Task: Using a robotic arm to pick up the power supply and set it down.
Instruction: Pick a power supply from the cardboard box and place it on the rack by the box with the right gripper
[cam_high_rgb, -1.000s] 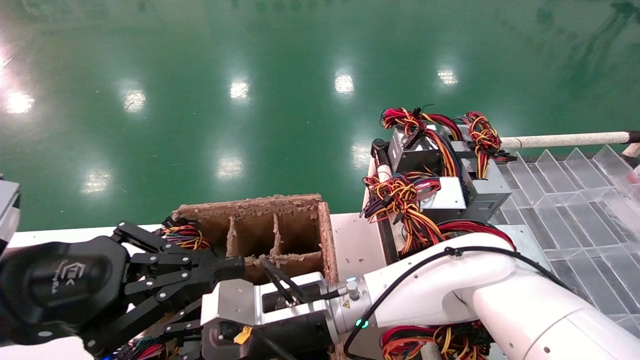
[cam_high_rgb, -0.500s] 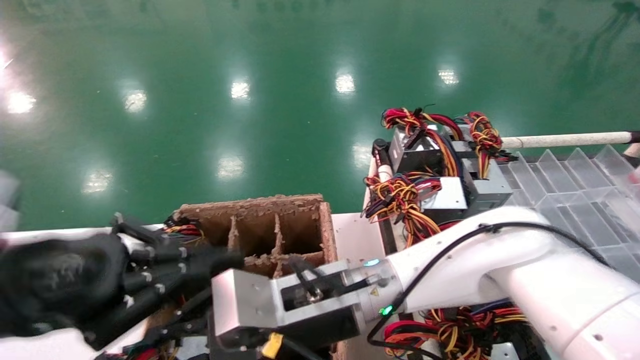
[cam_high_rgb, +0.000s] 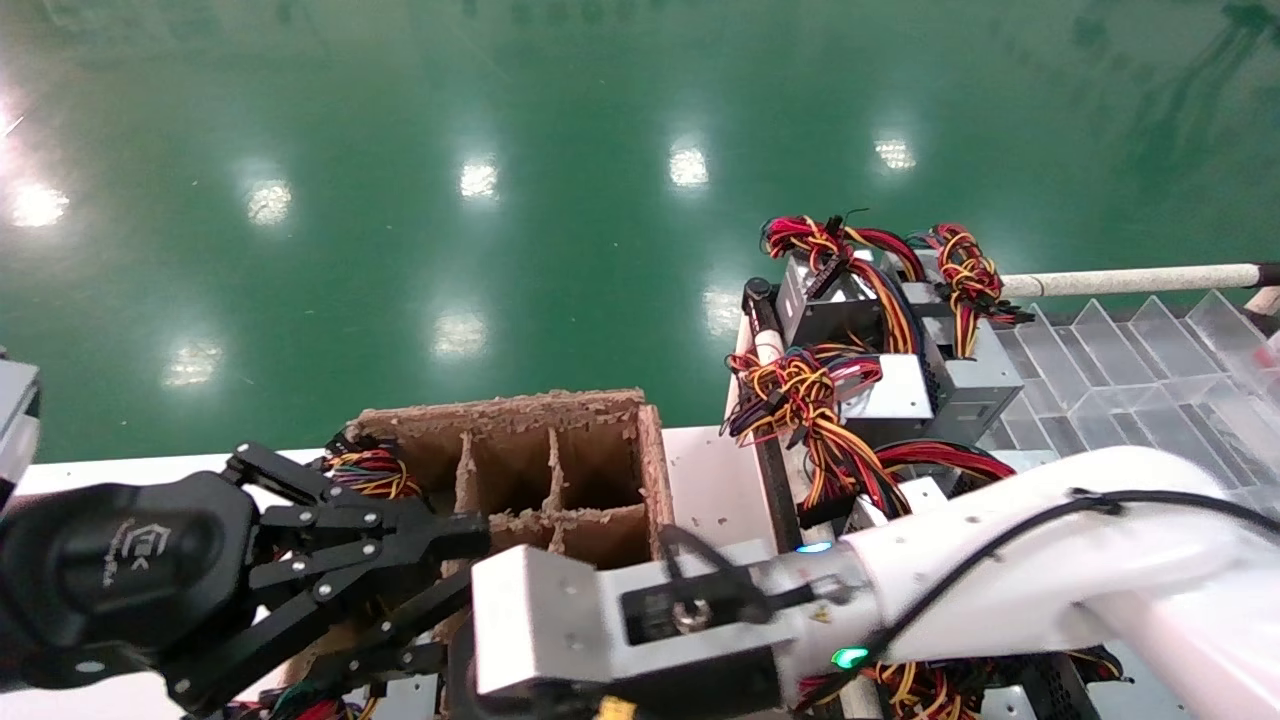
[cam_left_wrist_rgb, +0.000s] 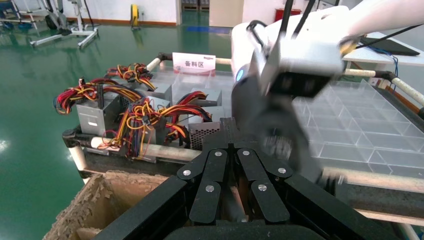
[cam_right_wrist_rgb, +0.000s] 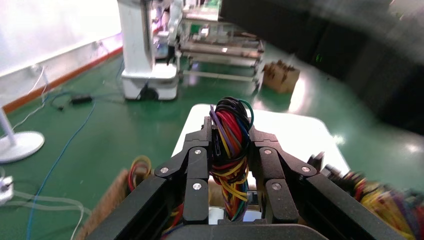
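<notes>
Presently: right claw — clenched on power supply wire bundle; left claw — closed, empty, beside cardboard box.

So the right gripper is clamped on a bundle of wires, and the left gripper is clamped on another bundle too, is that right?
Half right. The right gripper is shut on the wire bundle, as the right wrist view shows. The left gripper is not holding another bundle: the left wrist view shows its fingers closed together with no wires between them, and in the head view it sits beside the cardboard box.
</notes>
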